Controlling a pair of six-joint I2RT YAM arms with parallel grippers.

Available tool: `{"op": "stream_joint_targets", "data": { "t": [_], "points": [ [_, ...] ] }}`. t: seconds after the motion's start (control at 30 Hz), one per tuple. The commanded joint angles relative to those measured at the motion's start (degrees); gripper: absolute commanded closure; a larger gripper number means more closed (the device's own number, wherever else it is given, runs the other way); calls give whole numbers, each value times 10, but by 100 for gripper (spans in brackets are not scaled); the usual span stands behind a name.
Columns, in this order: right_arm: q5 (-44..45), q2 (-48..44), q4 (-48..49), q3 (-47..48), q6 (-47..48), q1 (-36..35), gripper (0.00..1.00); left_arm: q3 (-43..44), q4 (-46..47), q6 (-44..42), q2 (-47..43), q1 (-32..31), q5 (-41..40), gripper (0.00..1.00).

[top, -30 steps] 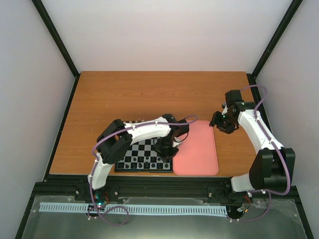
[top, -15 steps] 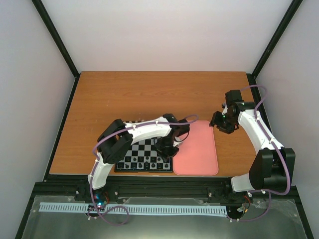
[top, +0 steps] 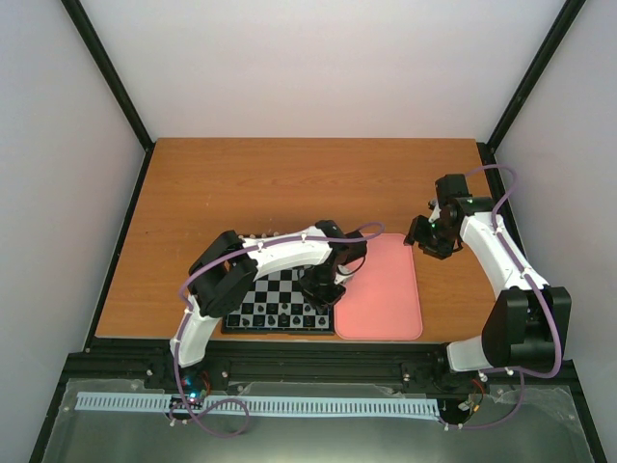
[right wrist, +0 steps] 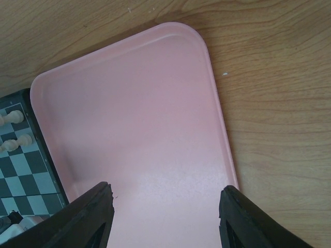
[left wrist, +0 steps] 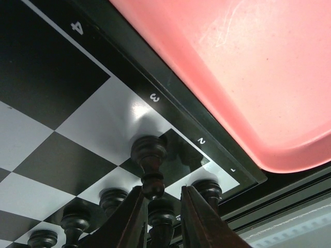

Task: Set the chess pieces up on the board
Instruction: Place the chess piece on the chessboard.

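Left wrist view: the left gripper (left wrist: pixel 161 191) points down at the board (left wrist: pixel 115 62), its two fingers narrowly apart and straddling one black piece (left wrist: pixel 149 152).
Grip on that piece: a slit of board shows between the stem and one finger, so it looks let go rather than pinched. The other side is too close to tell contact.
Black piece: upright, close to the board's near right corner, along the edge beside the tray (left wrist: pixel 248 62), about level with rim numerals 2 and 3. Its foot is in view beyond the fingertips, but the exact square is unclear.
Neighbouring black pieces (left wrist: pixel 115 199): upright in a tight row along the board's near edge, which is likely why the fingers come straight down and part only a little.
Cream pieces (right wrist: pixel 13 118): at the board's far edge, also part of this job.
Tray: pink, just beside the board's right edge. It is bare in both wrist views, so little seems left to fetch.
Right gripper (right wrist: pixel 165 199): fingers wide apart with nothing between them, hanging near the tray's far right corner, probably to leave the left arm room.
Table (top: pixel 289 183): board and tray sit at its near edge, within both arms' reach.
Next move, as a guess: lift straight up so neither finger tips the piece or its neighbours.
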State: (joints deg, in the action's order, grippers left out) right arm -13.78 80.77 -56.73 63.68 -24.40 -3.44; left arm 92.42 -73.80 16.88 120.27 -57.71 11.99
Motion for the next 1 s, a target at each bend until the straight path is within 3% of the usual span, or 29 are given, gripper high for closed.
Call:
{"op": "stream_joint_targets", "data": {
  "t": [0.0, 0.27, 0.43, 0.63, 0.97],
  "points": [
    [-3, -5, 10, -2, 7, 6, 44, 29, -25, -6, -1, -8, -6, 78],
    [-5, -5, 10, 3, 6, 6, 44, 101, -76, -6, -14, -8, -20, 75],
    [-5, -7, 9, 2, 7, 6, 44, 99, -74, -3, -24, -7, -20, 74],
    [-7, -7, 11, 1, 5, 6, 44, 92, -39, 11, -14, 6, -27, 91],
    [-6, -8, 7, 1, 8, 6, 44, 100, -5, 11, 31, 25, -33, 97]
  ]
}}
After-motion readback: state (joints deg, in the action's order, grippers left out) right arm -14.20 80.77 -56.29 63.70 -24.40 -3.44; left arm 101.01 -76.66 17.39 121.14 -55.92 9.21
